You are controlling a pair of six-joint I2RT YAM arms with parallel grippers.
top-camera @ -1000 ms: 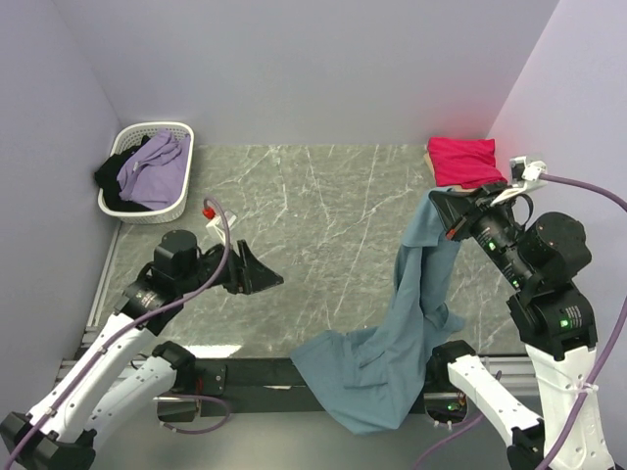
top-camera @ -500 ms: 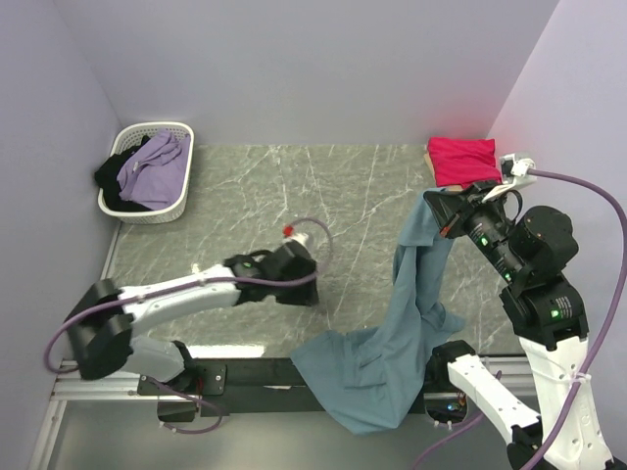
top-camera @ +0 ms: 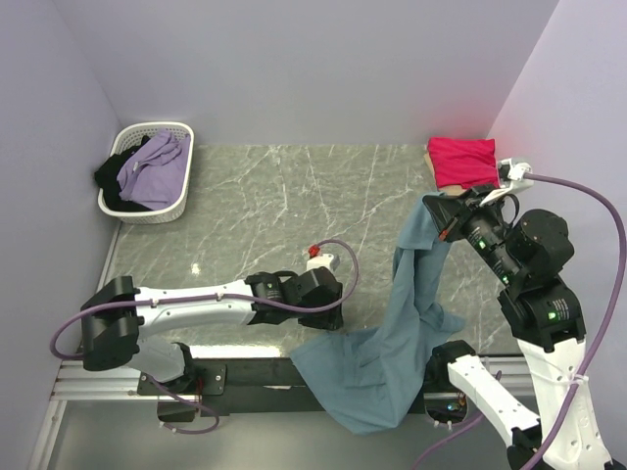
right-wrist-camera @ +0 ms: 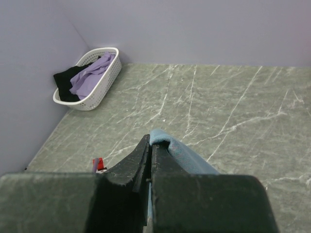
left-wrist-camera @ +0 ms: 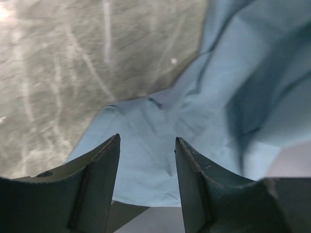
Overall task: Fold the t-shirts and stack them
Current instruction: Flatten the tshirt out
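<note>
A dusty teal-blue t-shirt (top-camera: 407,313) hangs from my right gripper (top-camera: 434,209), which is shut on its top edge (right-wrist-camera: 165,138) and holds it up over the table's right side. Its lower part lies crumpled over the table's front edge (top-camera: 362,377). My left gripper (top-camera: 336,318) is open, low over the table, its fingers pointing at the shirt's spread lower part (left-wrist-camera: 160,126), not touching it. A folded crimson-pink t-shirt (top-camera: 463,160) lies at the far right corner. A little beige cloth shows beneath it.
A white slatted basket (top-camera: 147,174) with purple and black clothes stands at the far left, also in the right wrist view (right-wrist-camera: 90,77). The grey marble table (top-camera: 284,206) is bounded by lilac walls. A metal rail (top-camera: 127,377) runs along the front edge.
My left arm has stretched out to the right along the table's front, bringing its open gripper up to the shirt's lower part. My right gripper still holds the shirt up, shifted slightly.
</note>
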